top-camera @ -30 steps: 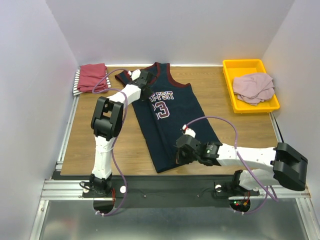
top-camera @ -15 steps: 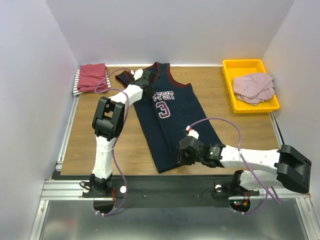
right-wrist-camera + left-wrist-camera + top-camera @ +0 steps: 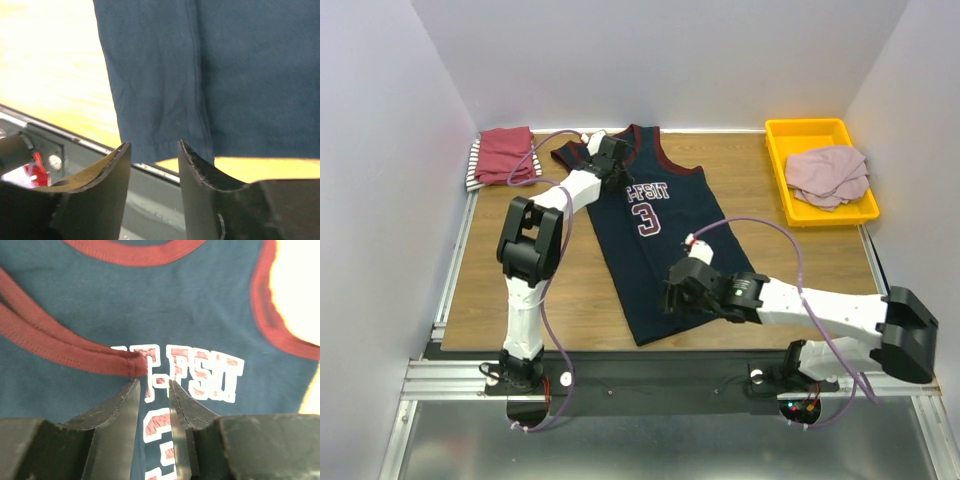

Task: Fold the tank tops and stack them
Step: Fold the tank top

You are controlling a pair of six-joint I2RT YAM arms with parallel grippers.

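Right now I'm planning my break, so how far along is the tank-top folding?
Done: a folded dark-red cloth top lies on a black-white striped one, far left. In hand: the large navy jersey with maroon trim lies flat, one long side seemingly folded in, left hand and right hand open above it. Left: finishing it, then the crumpled dusty-pink top in the yellow plastic tray.

Robot lab cell, white walls (image 3: 650,60), wood tabletop (image 3: 485,285), L arm (image 3: 525,300) & R arm (image 3: 825,310) bolted to alu rail (image 3: 445,378)
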